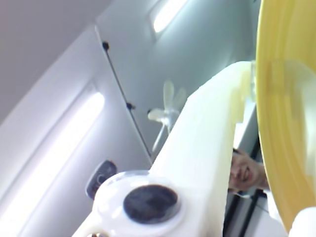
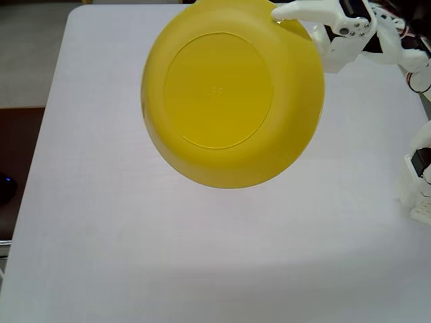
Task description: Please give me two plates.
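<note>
In the fixed view we look down on a white, finely textured worktop (image 2: 101,202), its left edge bordered by darker floor. Over the far middle of the worktop, close to its back edge, we see the yellow plate (image 2: 232,94): round, smooth and glossy plastic, its underside turned up toward the camera, with a flat circular base ring and a gently curved wall around it. It is raised off the surface, tilted, and held by its rim at the upper right. There the gripper (image 2: 281,15) of white moulded plastic is clamped on the plate's edge, one pale finger (image 2: 303,11) lying across the rim, the jaws nearly closed with only the thin rim between them. The white arm (image 2: 377,37) runs off toward the right back corner, and another white part of it stands at the right edge.

In the wrist view we see a white finger (image 1: 207,133) running diagonally, a dark round screw cap at its base, and the yellow plate (image 1: 286,123) filling the right side, blurred. Behind them are ceiling lights.
</note>
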